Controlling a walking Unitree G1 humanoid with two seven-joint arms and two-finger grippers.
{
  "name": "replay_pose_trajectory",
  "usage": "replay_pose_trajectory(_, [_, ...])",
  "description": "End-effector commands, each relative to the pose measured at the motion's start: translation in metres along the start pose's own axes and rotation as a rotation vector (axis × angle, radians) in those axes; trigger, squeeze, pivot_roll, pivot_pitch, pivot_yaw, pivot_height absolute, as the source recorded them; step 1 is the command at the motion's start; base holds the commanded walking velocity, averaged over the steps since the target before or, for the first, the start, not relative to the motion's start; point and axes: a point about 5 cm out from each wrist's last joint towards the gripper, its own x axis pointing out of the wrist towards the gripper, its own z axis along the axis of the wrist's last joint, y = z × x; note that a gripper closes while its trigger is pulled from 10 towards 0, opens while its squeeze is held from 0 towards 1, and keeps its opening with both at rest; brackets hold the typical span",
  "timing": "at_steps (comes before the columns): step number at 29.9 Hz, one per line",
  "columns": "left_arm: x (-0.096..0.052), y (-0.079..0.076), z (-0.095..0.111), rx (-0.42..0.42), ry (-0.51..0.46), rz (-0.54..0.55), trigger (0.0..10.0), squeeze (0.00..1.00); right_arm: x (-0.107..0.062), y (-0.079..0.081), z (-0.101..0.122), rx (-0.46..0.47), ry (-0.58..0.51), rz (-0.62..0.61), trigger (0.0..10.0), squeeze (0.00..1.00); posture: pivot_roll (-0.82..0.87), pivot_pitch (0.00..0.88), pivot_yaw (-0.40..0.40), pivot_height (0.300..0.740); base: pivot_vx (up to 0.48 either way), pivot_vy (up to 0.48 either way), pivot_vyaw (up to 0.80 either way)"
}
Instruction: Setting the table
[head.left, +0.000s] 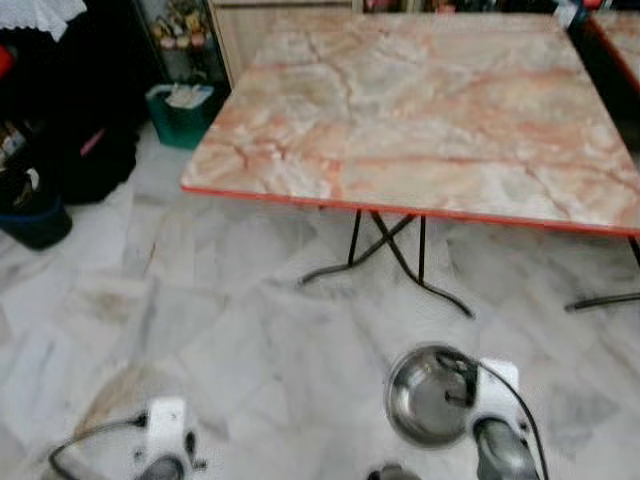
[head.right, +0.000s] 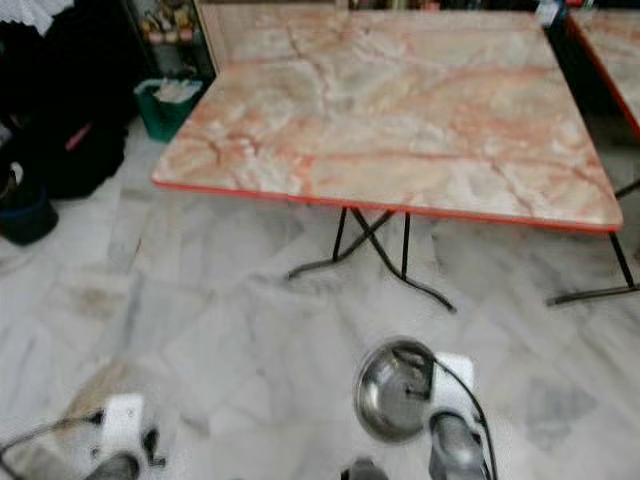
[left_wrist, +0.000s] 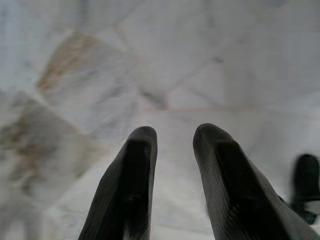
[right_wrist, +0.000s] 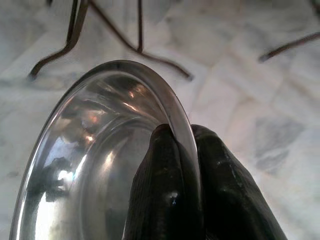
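Meanwhile, a bowl (head.left: 428, 394) is pinched in the right gripper (right_wrist: 182, 137), the left gripper (left_wrist: 172, 137) held open, the table (head.left: 430, 120) unset.

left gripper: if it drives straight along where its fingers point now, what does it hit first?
Probably the white marble floor. The left gripper hangs low with its two black fingers apart, aimed down at bare tiles; nothing lies between them and the floor. Depth is hard to judge here. The right gripper pinches the steel bowl's rim.
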Motion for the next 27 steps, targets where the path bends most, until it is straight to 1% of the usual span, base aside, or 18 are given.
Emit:
replay_pose_trajectory(1, [-0.002, 0.013, -0.004, 0.005, 0.016, 0.031, 10.0, 0.00, -0.001, 0.008, 0.000, 0.005, -0.008, 0.020, 10.0, 0.00, -0.04, 0.144, 0.036, 0.740, 0.337, 0.000, 0.00])
replay_pose_trajectory(7, [-0.001, 0.012, -0.003, 0.011, 0.013, 0.024, 10.0, 0.00, 0.000, 0.009, 0.004, 0.003, -0.026, 0.024, 10.0, 0.00, -0.04, 0.133, 0.037, 0.740, 0.336, 0.000, 0.00])
replay_pose_trajectory(12, [-0.001, 0.011, -0.002, 0.010, 0.012, 0.017, 10.0, 0.00, 0.001, 0.012, 0.006, -0.030, -0.043, 0.049, 10.0, 0.00, -0.04, 0.133, 0.038, 0.740, 0.288, 0.000, 0.00])
replay_pose_trajectory(17, [-0.001, 0.010, -0.002, 0.007, 0.011, 0.016, 10.0, 0.00, 0.001, 0.014, 0.012, -0.028, -0.070, 0.059, 10.0, 0.00, -0.04, 0.141, 0.034, 0.740, 0.000, 0.000, 0.00])
replay_pose_trajectory(20, [-0.001, 0.010, -0.003, 0.008, 0.015, 0.018, 10.0, 0.00, 0.002, 0.015, 0.013, -0.047, -0.073, 0.068, 10.0, 0.00, -0.04, 0.143, 0.033, 0.740, 0.000, 0.000, 0.00])
replay_pose_trajectory(22, [-0.001, 0.010, -0.005, 0.005, 0.018, 0.020, 10.0, 0.00, 0.002, 0.020, 0.023, -0.082, -0.139, 0.112, 10.0, 0.00, -0.04, 0.150, 0.029, 0.740, 0.000, 0.000, 0.00])
replay_pose_trajectory(27, [-0.002, 0.010, -0.008, 0.002, 0.026, 0.018, 10.0, 0.00, 0.002, 0.017, 0.034, -0.083, -0.224, 0.137, 10.0, 0.00, -0.05, 0.158, 0.028, 0.740, 0.000, 0.000, 0.00])
